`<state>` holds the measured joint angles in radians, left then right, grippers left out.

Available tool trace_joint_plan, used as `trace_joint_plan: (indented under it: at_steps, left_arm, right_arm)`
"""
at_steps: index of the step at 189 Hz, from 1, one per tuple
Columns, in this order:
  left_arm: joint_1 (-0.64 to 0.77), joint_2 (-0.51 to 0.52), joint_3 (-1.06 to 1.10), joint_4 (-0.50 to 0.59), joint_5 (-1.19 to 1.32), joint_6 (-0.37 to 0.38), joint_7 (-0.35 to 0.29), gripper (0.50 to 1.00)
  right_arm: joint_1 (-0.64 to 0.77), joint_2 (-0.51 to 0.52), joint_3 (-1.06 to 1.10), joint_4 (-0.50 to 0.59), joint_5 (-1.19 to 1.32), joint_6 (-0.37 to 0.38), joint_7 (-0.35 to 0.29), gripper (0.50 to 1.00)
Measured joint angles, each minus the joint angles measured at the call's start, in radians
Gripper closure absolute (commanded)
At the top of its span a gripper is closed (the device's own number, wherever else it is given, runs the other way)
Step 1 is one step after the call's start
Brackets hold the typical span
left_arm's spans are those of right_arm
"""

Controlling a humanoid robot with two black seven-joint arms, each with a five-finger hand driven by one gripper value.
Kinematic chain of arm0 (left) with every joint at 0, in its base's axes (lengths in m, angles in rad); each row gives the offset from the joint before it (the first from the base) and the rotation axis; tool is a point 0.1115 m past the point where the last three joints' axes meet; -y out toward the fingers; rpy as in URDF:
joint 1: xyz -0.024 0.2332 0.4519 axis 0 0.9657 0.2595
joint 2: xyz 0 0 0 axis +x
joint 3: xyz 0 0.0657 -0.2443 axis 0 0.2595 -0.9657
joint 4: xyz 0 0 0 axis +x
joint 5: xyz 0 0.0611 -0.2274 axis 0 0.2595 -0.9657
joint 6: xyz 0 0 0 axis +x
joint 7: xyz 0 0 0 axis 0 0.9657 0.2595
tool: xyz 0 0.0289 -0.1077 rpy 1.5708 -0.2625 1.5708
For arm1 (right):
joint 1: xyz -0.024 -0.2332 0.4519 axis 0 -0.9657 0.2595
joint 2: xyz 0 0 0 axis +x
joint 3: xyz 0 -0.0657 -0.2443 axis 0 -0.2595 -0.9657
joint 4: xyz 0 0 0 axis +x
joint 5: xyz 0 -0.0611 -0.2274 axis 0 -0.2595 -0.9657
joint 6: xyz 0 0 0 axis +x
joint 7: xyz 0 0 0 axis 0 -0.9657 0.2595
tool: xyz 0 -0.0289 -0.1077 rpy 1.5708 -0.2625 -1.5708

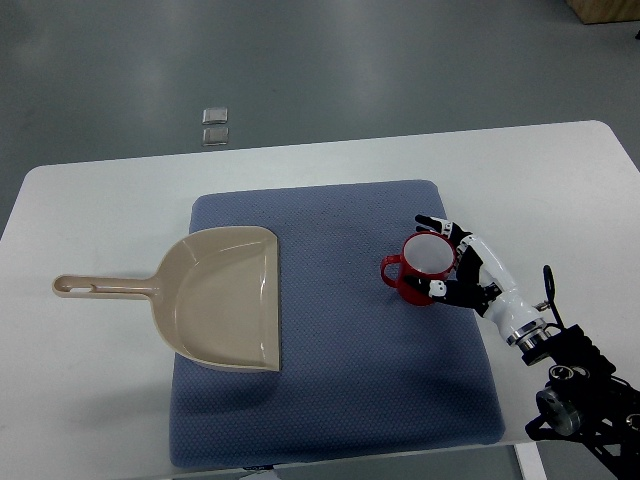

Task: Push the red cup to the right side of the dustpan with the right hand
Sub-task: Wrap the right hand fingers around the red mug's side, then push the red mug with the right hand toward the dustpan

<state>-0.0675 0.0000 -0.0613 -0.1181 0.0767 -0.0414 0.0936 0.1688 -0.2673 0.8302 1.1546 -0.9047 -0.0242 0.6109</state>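
Note:
A red cup (418, 266) with a white inside stands upright on the blue mat (340, 400), its handle pointing left toward the dustpan. The beige dustpan (225, 297) lies on the mat's left part, mouth facing right, with its long handle reaching left over the white table (90, 400). My right hand (446, 258) comes in from the lower right and rests against the cup's right side. Its fingers (436, 222) are spread past the far rim and the thumb sits by the near side. The cup is well to the right of the dustpan, with bare mat between them.
The mat's right edge runs just beyond the hand, and the table's front edge lies well below it. Two small clear objects (215, 125) lie on the grey floor beyond the table. A black robot part (585, 395) fills the lower right corner.

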Motion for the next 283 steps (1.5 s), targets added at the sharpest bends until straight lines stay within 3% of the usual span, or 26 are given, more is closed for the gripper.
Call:
trace_joint_plan:
  at_steps: [206,283]
  left_arm:
    - [0.0,0.0,0.0,0.0,0.0,0.0,0.0,0.5]
    - [0.0,0.0,0.0,0.0,0.0,0.0,0.0,0.5]
  right_arm:
    - [0.001,0.128,-0.021,-0.004,-0.094,-0.043,0.0,0.576]
    - [0.004,0.13,-0.051,-0.047,-0.105,-0.077,0.0,0.576]
